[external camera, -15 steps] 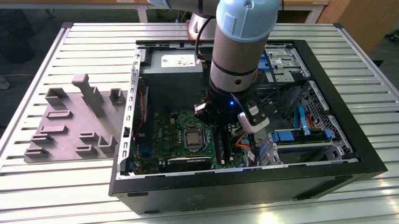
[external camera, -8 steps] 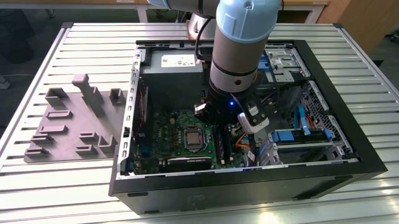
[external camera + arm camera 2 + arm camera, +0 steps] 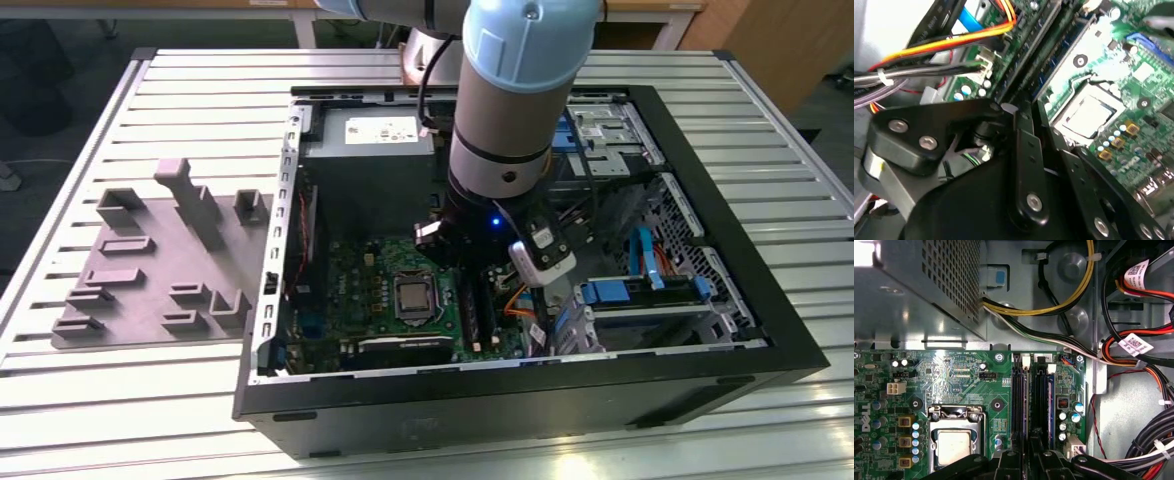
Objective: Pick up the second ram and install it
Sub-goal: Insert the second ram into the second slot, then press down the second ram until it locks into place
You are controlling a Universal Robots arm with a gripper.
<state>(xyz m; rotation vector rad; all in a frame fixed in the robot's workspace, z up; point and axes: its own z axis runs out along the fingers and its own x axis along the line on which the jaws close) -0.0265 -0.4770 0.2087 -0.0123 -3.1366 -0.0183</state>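
Four long black slots [image 3: 1034, 395] run side by side on the green board [image 3: 954, 370], and my pincer [image 3: 1029, 454] hangs right over them, low inside the open computer case [image 3: 534, 400]. In the exterior view my own thick arm [image 3: 514, 90] covers most of my pincer [image 3: 463, 288], so I only see a dark bit poking out under it. In both wrist views the black links of my pincer [image 3: 1019, 107] block the near end of the slots. My pincer is almost shut, but I cannot tell if it is pinching something. The second ram [image 3: 1024, 395] looks like a thin strip standing on its edge in the slots, straight ahead of my pincer, and its near end goes under the black links. I cannot tell if it sits all the way down. Beside the slots is the shiny square chip holder [image 3: 956, 440], partly cut off. Bundles of cables [image 3: 1134, 355] lie on the other side. Outside the case, on the exterior view's left, a gray tray [image 3: 147, 260] rests on the table [image 3: 107, 400].
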